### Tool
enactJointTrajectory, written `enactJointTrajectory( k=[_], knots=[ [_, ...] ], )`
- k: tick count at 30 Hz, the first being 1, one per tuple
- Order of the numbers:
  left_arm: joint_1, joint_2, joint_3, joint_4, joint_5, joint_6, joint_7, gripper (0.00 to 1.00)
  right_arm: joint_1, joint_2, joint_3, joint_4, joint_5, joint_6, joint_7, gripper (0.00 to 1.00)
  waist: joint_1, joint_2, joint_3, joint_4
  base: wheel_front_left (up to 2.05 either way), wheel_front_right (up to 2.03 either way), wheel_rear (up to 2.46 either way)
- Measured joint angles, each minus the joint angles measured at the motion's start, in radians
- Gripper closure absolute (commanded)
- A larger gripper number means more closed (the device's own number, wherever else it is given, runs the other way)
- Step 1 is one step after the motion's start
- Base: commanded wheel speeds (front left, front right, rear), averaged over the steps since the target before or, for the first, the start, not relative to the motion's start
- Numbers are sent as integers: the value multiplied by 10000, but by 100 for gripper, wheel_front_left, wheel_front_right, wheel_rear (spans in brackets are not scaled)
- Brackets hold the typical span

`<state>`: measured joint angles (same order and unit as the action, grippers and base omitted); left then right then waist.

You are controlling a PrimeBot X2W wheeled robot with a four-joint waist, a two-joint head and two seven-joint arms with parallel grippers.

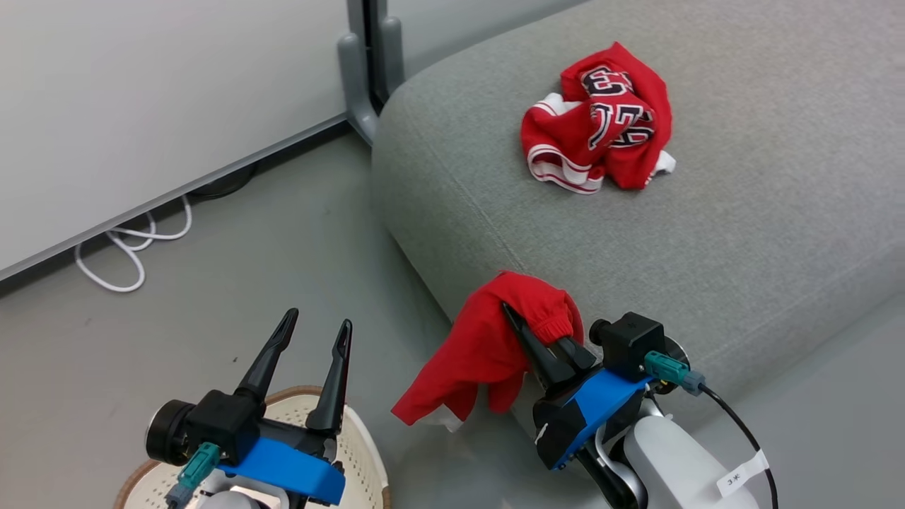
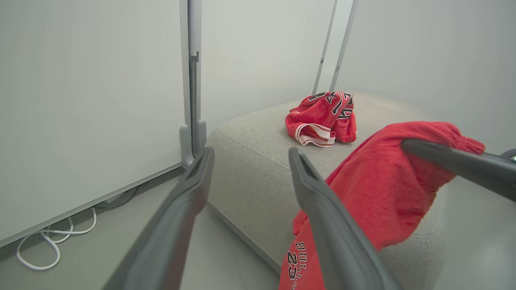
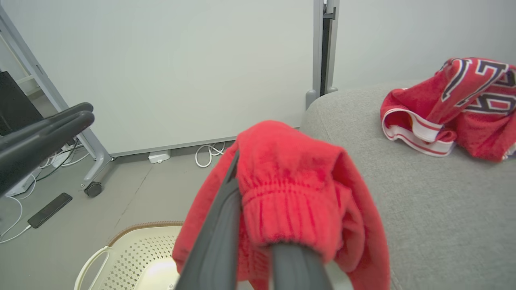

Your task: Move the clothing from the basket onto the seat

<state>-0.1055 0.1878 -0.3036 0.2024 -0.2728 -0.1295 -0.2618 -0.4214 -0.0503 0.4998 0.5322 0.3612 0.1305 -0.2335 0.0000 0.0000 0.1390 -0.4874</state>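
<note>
A crumpled red jersey (image 1: 597, 120) with white-striped trim and numbers lies on the grey seat (image 1: 742, 233). My right gripper (image 1: 527, 332) is shut on the second red garment (image 1: 481, 346), held by its ribbed cuff at the seat's front corner, the rest hanging toward the floor. The same garment (image 3: 290, 201) drapes over my fingers in the right wrist view. My left gripper (image 1: 314, 329) stands open and empty above the cream basket (image 1: 353, 452), whose perforated wall and brown rim show at the bottom left.
A white partition wall with a grey post (image 1: 368, 63) stands behind the seat's left end. White cable loops (image 1: 131, 244) lie on the grey floor along it. A caster leg (image 3: 93, 187) and a dark phone (image 3: 49, 204) sit on the floor beyond the basket (image 3: 133, 257).
</note>
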Motion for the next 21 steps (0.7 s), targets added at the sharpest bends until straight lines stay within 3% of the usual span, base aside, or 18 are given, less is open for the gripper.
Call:
enactJointTrajectory(
  k=[10,21],
  knots=[
    [-60,146,-44,17,-75,0,2,0,0,0,82,46,130,0,-90,100,0,0,153,-588,0,0,0],
    [-190,198,-293,102,-104,0,2,0,34,0,-125,61,194,0,-184,100,0,0,223,-637,0,0,0]
  ],
)
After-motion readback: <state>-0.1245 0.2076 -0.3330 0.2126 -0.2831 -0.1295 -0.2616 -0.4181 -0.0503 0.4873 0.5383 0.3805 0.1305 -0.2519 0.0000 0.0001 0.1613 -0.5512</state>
